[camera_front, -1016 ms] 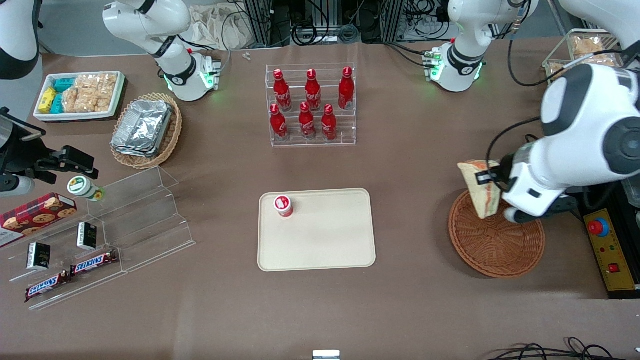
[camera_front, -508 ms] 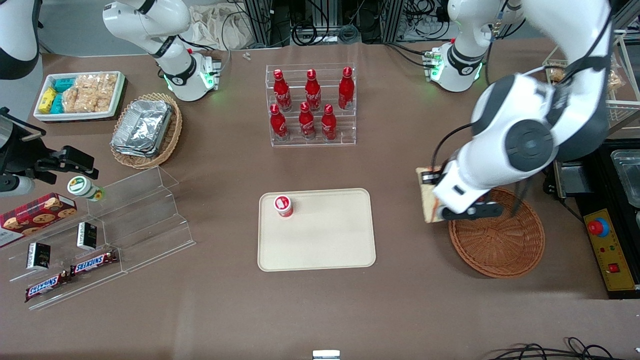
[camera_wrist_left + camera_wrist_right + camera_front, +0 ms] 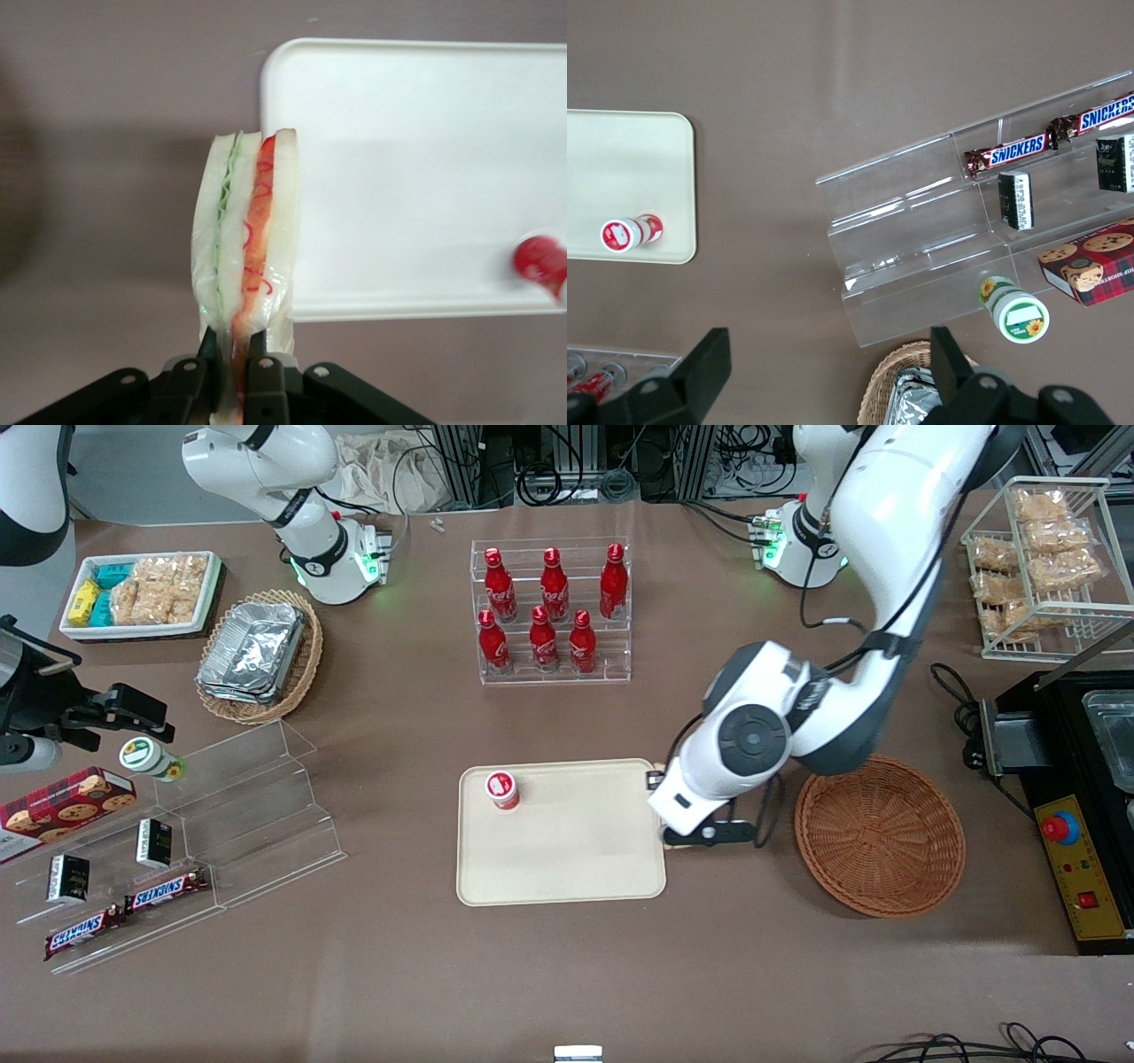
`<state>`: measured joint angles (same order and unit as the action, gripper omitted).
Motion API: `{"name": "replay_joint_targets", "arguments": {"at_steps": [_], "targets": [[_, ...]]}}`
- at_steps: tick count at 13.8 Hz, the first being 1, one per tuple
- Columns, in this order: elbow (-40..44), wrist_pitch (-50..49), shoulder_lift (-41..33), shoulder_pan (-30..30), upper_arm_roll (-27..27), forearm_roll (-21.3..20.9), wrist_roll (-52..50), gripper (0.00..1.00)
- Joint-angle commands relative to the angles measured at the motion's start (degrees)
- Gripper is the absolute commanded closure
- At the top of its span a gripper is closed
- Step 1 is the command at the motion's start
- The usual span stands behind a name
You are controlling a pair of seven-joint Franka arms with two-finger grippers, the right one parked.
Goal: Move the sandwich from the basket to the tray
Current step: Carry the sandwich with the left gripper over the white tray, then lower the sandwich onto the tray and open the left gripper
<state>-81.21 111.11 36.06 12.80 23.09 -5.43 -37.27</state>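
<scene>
Pincer [image 3: 232, 354] (clamping sandwich [image 3: 246, 239]) at tray [image 3: 425, 177] edge

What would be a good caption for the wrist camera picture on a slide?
Gripper shut on a sandwich, held over the edge of the tray.

Bench [image 3: 399, 974]: covered in a matt brown sheet, smooth. Flat cream-beige rectangular plastic tray [image 3: 567, 859]: smooth, low sheen. Round reddish-brown woven wicker basket [image 3: 879, 834]: rough, ribbed weave. Triangular white-bread sandwich [image 3: 246, 239]: soft pale bread, wrapped in clear glossy film. The left arm's gripper [image 3: 232, 372], over the tray's edge: matt black plastic jaws clamped on the sandwich. Arm shell: glossy white plastic.
</scene>
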Motion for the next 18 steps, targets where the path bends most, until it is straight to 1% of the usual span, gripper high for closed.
{"name": "replay_joint_targets", "arguments": {"at_steps": [1, 4, 10, 11, 12, 13, 14, 16, 18], "targets": [[1.49, 4.02, 2.96, 1.53, -0.07, -1.33, -2.9, 1.0], [1.4, 7.27, 6.12, 2.32, -0.07, -1.42, -2.99, 1.0], [1.05, 7.19, 9.47, 2.23, -0.15, -1.33, -2.81, 1.0], [1.05, 7.11, 9.65, 2.14, -0.15, -1.33, -2.9, 0.89], [1.05, 6.93, 9.65, 1.97, -0.24, -1.33, -2.9, 0.59], [1.14, 6.84, 9.56, 1.79, -0.24, -1.25, -2.55, 0.17], [1.23, 6.58, 9.39, 1.62, -0.33, -0.81, -2.55, 0.01], [1.58, 4.75, 8.6, 0.48, -0.33, -0.63, -2.81, 0.01], [2.19, -1.21, 6.41, -1.27, -0.07, -0.45, -1.76, 0.01]]}}
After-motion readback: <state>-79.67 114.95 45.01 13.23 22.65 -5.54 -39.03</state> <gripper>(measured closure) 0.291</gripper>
